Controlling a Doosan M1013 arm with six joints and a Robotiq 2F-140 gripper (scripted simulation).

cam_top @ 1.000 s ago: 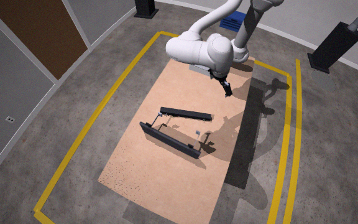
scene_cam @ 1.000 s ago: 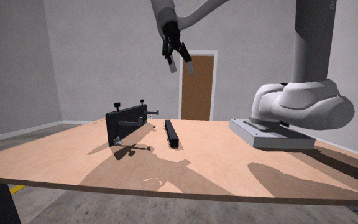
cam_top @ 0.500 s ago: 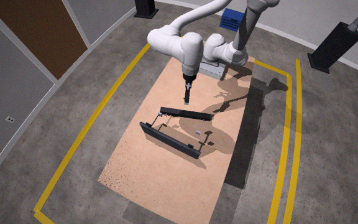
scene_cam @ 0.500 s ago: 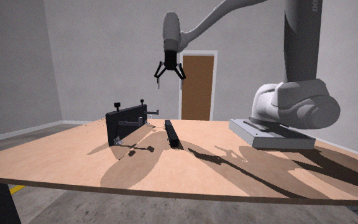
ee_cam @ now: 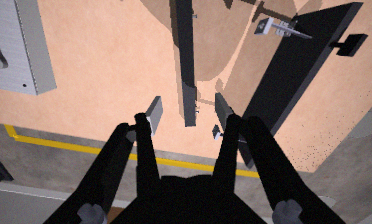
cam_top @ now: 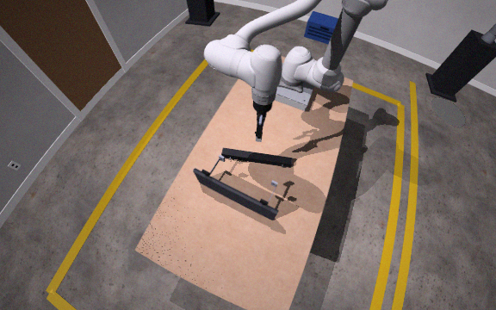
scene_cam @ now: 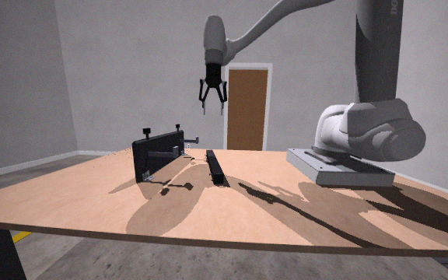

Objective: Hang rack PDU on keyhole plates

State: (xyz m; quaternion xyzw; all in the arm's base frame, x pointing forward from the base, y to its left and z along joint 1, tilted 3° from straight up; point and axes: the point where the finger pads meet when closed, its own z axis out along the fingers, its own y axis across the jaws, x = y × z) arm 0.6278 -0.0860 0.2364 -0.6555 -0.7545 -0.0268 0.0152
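The rack PDU (cam_top: 258,158) is a long black bar lying flat on the wooden table; it also shows in the exterior view (scene_cam: 215,167) and in the wrist view (ee_cam: 185,60). Beside it stands an upright black panel (cam_top: 235,195) carrying two small grey keyhole plates (cam_top: 221,158) (cam_top: 275,183) on stand-off arms. My gripper (cam_top: 258,138) hangs high above the PDU's end, pointing straight down. Its fingers (scene_cam: 212,113) are partly open with nothing between them. In the wrist view the fingers frame the near end of the PDU.
The arm's grey base plate (cam_top: 293,96) sits at the far end of the table. Yellow floor tape (cam_top: 123,172) runs around the table. A blue box (cam_top: 320,27) and black pedestals (cam_top: 461,65) stand on the floor beyond.
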